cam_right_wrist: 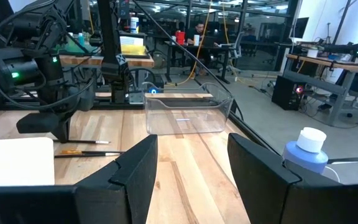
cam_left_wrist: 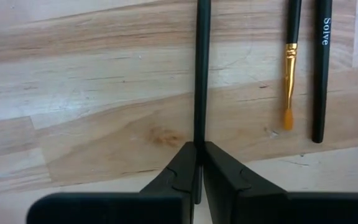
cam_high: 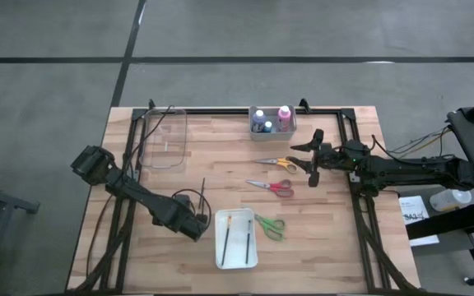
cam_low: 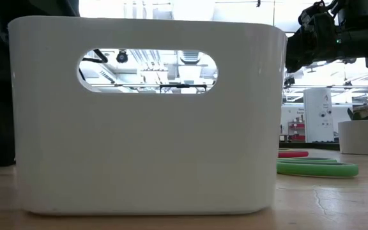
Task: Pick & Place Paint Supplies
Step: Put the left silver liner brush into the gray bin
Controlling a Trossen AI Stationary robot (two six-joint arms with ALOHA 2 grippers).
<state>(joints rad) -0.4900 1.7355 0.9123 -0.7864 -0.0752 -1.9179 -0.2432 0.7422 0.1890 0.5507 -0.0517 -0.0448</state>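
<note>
Left tool [cam_left_wrist: 199, 163] pinching thin dark brush [cam_left_wrist: 201, 74] low on the tabletop [cam_left_wrist: 92, 124], beside the white tray [cam_high: 236, 238]. Likely light, stiff, slippery handle; mid-shaft hold best. Right tool [cam_right_wrist: 190, 163] spread, hovering near orange scissors [cam_high: 276, 164].

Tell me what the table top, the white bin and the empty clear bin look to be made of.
Table top: wood planks, matte, with visible grain and seams. White bin: probably plastic, opaque and smooth, with rounded corners and a moulded handle slot. Clear bin: likely transparent plastic, since the wood shows through it, with glossy highlights on its walls.
</note>
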